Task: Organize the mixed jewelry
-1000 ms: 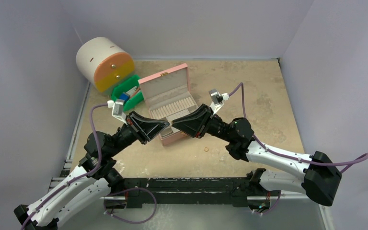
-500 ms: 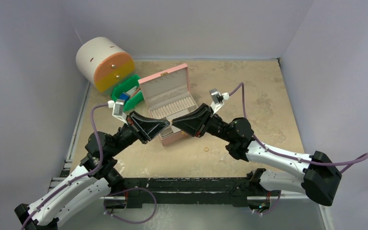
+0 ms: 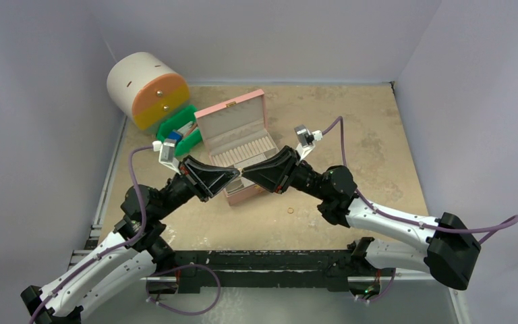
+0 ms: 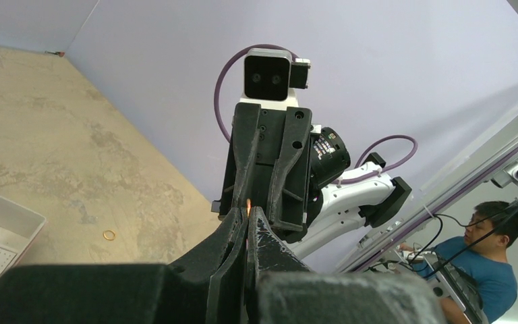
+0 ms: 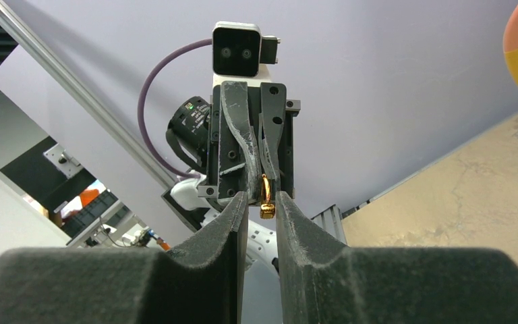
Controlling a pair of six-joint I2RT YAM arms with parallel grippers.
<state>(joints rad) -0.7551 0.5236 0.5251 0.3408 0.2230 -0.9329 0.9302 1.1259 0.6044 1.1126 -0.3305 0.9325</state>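
White arm links (image 3: 388, 219), black joints (image 3: 337, 185) and bases (image 3: 453, 251), purple cables (image 3: 132, 177) looping to small wrist cameras (image 3: 303, 135), tapered matte-black fingers (image 5: 228, 226)

The top camera is looking down from high at the near side, far enough to be taking in the whole table (image 3: 378, 135). The left wrist camera is peering along the left gripper (image 4: 248, 210) at lower centre, facing the right gripper (image 4: 250, 200) head-on and very near. The right wrist camera is staring back the opposite way. All 3 views are sharing the spot where the tips are meeting around a gold piece (image 5: 267, 201); the top and left wrist views are sharing a ring (image 3: 290, 210) on the table.
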